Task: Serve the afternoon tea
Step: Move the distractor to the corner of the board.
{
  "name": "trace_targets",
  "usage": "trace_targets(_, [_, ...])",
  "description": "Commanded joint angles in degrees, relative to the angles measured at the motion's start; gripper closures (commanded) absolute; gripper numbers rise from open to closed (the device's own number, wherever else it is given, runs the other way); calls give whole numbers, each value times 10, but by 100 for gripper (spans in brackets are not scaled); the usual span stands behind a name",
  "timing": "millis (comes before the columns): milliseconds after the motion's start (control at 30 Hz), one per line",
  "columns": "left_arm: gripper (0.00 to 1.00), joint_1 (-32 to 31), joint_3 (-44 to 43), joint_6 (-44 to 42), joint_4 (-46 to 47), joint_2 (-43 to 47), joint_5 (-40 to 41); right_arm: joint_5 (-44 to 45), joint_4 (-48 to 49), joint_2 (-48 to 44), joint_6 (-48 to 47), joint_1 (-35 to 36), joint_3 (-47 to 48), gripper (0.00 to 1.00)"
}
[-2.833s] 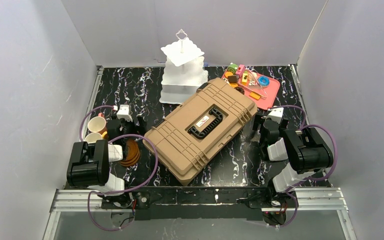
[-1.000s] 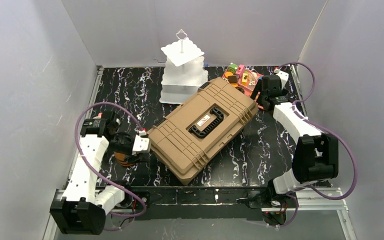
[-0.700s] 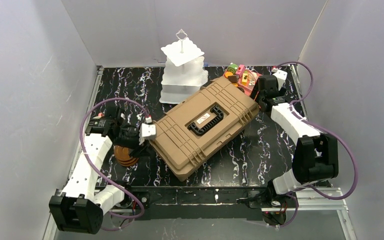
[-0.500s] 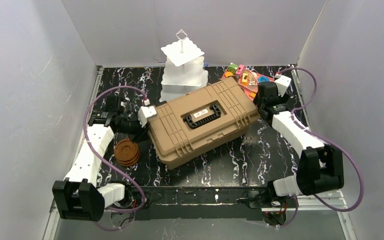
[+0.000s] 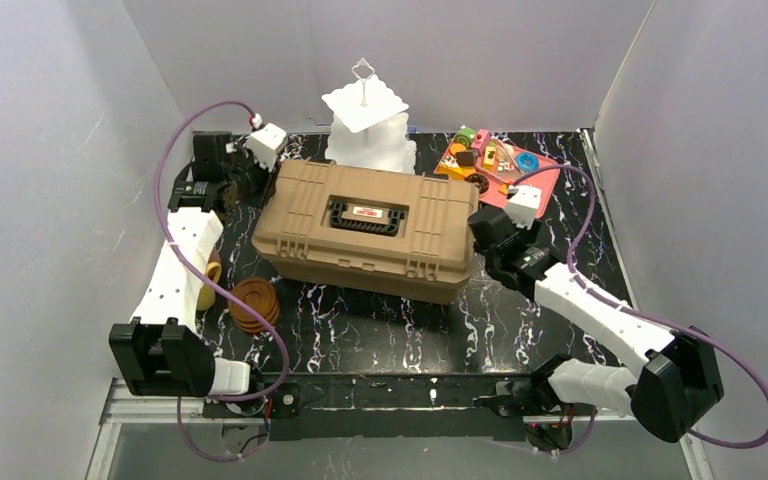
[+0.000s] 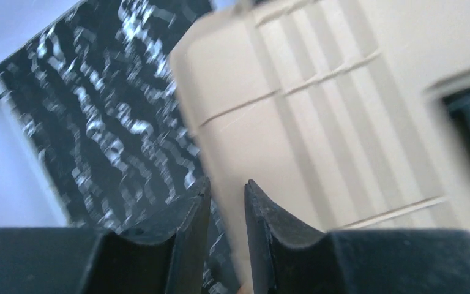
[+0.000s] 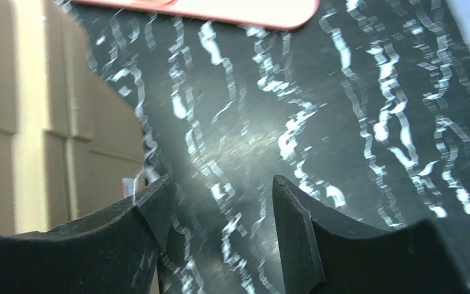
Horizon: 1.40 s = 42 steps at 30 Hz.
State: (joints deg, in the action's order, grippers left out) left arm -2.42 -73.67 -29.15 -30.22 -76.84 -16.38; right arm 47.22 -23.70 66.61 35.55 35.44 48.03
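The white three-tier stand (image 5: pixel 365 118) rises at the back centre, behind the large tan case (image 5: pixel 365 228). Small colourful pastries (image 5: pixel 487 155) lie on the pink tray (image 5: pixel 543 180) at the back right. A stack of brown saucers (image 5: pixel 253 303) sits front left, beside a yellow cup (image 5: pixel 208 285) that my left arm half hides. My left gripper (image 5: pixel 248 178) (image 6: pixel 227 184) is at the case's far left corner (image 6: pixel 318 122), its jaws a narrow gap apart and empty. My right gripper (image 5: pixel 480 224) (image 7: pixel 223 180) stands open and empty beside the case's right end (image 7: pixel 37 110).
The tan case lies crosswise over the middle of the black marbled table (image 5: pixel 520 320). Grey walls close in the left, back and right. The pink tray's near edge (image 7: pixel 220 9) shows ahead of the right fingers.
The case has swung from diagonal to crosswise. My left gripper went to the far left, my right gripper came back from the tray to the case's right end. Both jaws narrowed.
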Motion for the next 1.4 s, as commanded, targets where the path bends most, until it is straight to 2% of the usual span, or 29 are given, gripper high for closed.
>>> trace_targets(0, [70, -15, -79, 126, -61, -48, -128, -71, 10, -2, 101, 106, -8, 32])
trace_targets(100, [66, -11, -134, 151, -121, -82, -153, -41, 4, 19, 116, 150, 7, 32])
trace_targets(200, [62, -2, -158, 135, -148, -87, -141, -14, -18, 36, 129, 175, 30, 30])
trace_targets(367, [57, 56, -209, 45, -220, -56, -151, -7, -18, 23, 139, 182, 21, 30])
trace_targets(533, [51, 113, -251, -68, -311, 16, -171, -14, -11, 7, 141, 184, 8, 30])
trace_targets(667, [52, 126, -229, -175, -429, 70, -182, -31, -1, 10, 138, 185, 6, 30])
trace_targets(800, [58, 125, -123, -263, -516, 106, -190, -47, 19, 18, 131, 188, 12, 30])
trace_targets(933, [62, 124, -51, -279, -506, 92, -201, -57, 38, 38, 126, 194, 28, 31])
trace_targets(1133, [62, 123, -48, -242, -467, 51, -234, -69, 77, 90, 116, 202, 67, 31])
trace_targets(1367, [62, 123, -9, -220, -407, 53, -228, -85, 130, 213, 89, 207, 159, 31])
